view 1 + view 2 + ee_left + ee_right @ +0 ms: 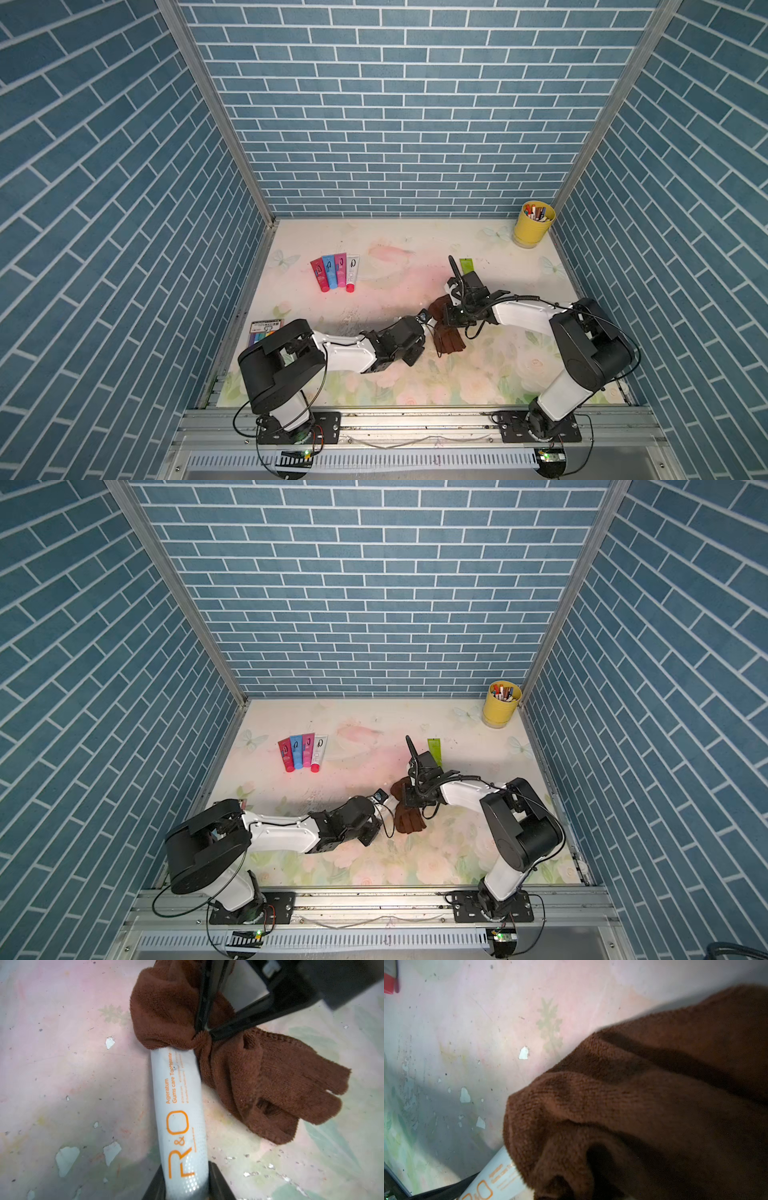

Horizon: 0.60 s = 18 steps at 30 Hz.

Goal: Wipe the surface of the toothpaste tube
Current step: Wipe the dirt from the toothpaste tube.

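Left jaws grip 1 toothpaste tube (180,1105); right jaws pinch 1 brown cloth (259,1084).

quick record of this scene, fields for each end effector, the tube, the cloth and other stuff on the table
left end effector: shut on the white toothpaste tube with orange lettering
right end effector: shut on a pinched fold of the brown terry cloth
cloth on tube: drapes over the tube's far end; rest lies on the floral tabletop
elsewhere: row of four coloured tubes, green flat tube, yellow cup of pens
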### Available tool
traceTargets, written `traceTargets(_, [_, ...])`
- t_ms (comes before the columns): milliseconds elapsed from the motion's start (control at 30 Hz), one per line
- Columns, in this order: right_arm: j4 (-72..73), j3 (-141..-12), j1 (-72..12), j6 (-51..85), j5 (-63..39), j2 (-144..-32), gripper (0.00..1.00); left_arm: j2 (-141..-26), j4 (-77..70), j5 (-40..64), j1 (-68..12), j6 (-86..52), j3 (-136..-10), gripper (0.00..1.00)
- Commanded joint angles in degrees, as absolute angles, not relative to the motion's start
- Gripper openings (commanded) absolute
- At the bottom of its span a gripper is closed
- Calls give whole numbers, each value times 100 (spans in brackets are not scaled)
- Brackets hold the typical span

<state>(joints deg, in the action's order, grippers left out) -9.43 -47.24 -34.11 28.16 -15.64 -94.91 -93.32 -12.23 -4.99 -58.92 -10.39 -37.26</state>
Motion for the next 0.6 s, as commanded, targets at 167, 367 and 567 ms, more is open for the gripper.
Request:
traceTargets(167, [-915, -4602, -4160, 2769, -1991, -9135, 0, -9494, -1055, 9, -6089, -781, -3857, 0])
traceTargets(367, [-603, -4525, -4167, 2839, -2152, -9416, 0, -9497, -1058, 9, -6090, -782, -3850, 0])
traceTargets(567, [-405, -4368, -3190, 3025, -2091, -9920, 0, -9381, -1123, 26, -6094, -774, -3763, 0])
